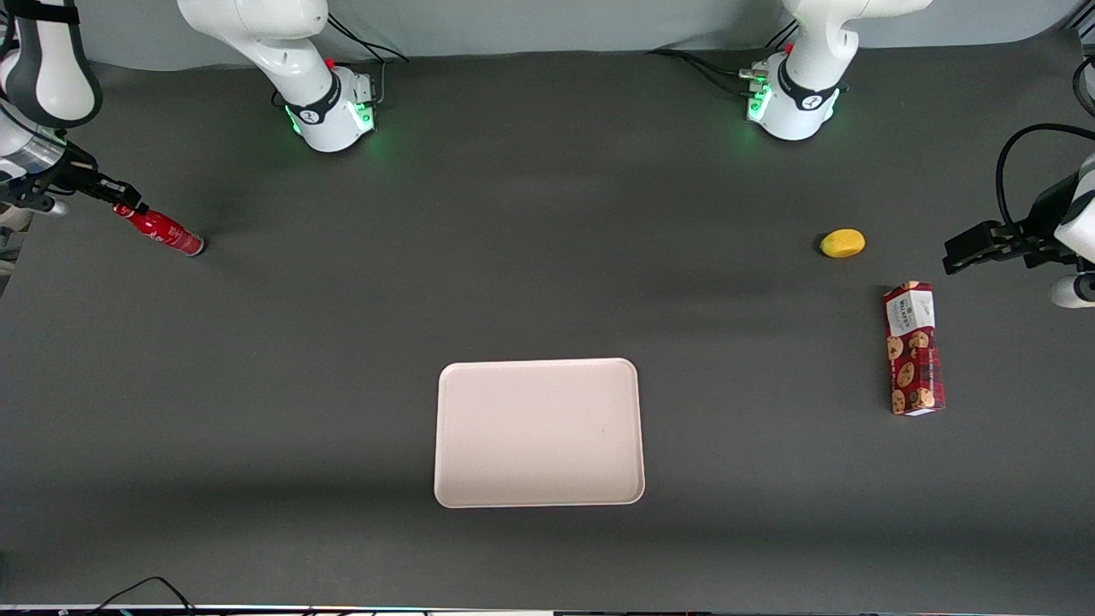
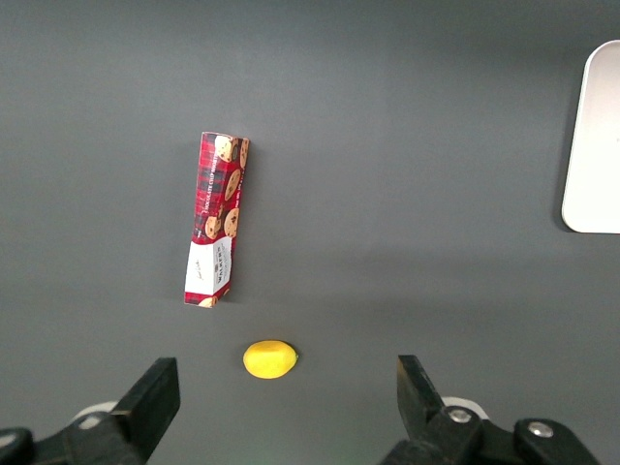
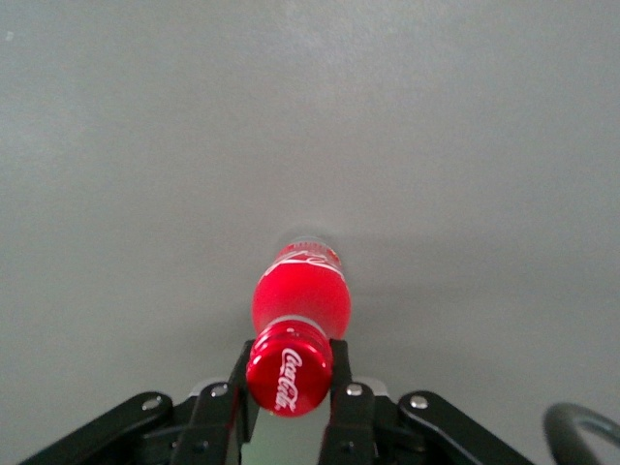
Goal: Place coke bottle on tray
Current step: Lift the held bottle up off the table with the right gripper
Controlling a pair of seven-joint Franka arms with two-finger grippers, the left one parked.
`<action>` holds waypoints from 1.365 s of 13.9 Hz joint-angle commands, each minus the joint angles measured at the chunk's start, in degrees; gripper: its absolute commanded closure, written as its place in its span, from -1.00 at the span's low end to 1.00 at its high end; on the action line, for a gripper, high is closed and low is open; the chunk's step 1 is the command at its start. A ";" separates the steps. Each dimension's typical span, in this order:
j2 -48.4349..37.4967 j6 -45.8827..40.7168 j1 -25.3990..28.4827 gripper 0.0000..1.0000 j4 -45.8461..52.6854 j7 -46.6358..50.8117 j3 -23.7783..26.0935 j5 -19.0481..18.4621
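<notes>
So we've got the gripper way out at the working arm's end of the table, and its two fingers are pinched in tight on the coke bottle, clamping it right at the red cap. In the wrist view the cap sits squarely between the black finger pads, one pad against each side, with the white lettering on top easy to read. From the front the bottle is tilted, cap end up in the gripper and its base pointing roughly toward 4 o'clock, down near the dark table; we can't tell if the base is touching the surface or just off it. The tray lies flat nearer the front camera and well apart from the bottle, at about 4 o'clock from it, with nothing on it. Toward the parked arm's end we see a small yellow lemon-ish thing and, just nearer the camera than that, a red cookie box lying flat.
</notes>
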 commanded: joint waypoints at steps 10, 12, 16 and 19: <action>0.88 -36.28 3.59 1.00 37.64 -0.52 15.22 3.87; 1.77 -36.28 3.94 1.00 38.96 0.01 16.02 5.35; 3.70 -36.90 3.94 1.00 42.39 5.35 23.11 9.49; 6.24 -36.72 3.94 1.00 43.97 16.75 32.60 16.42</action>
